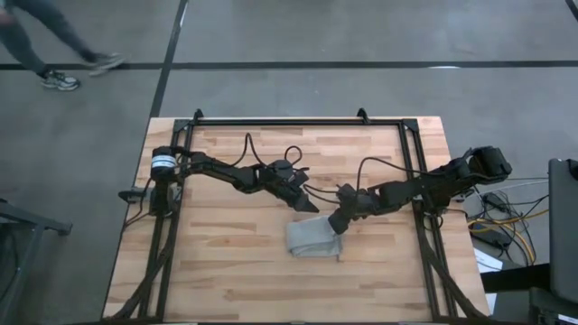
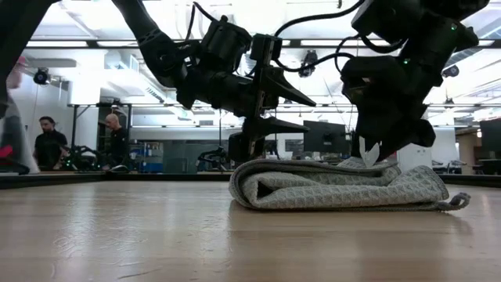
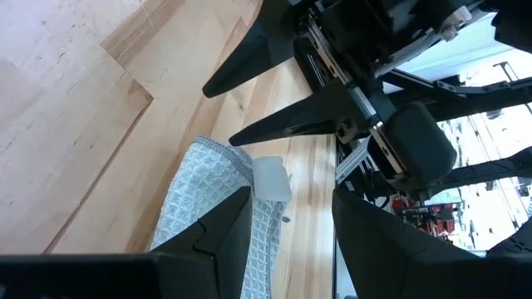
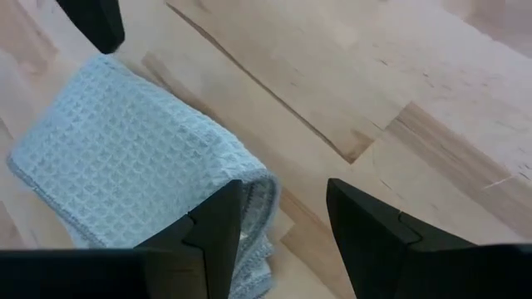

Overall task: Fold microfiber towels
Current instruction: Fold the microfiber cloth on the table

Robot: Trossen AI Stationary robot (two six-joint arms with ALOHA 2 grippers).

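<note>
The towel [image 1: 315, 238] sits folded into a small thick bundle on the wooden counter [image 1: 226, 271], slightly right of centre and toward the near edge. Your right tool [image 1: 338, 224] hovers at the bundle's far right corner, fingers spread, gripping nothing. Your left tool [image 1: 305, 203] hangs just beyond the bundle's far edge, also spread and empty.

The folding looks nearly finished, so you are likely at the release or tidy stage. Lift both tools straight up so no fingertip drags a layer open. If you do another fold, pinch all the layers at one edge and lay them flush with the opposite one.

Seen from above, the bundle is close to square, with its slightly longer axis running left-right. From table level, the rounded fold faces one end and the loose hemmed edges [image 2: 454, 202] trail at the other.
</note>
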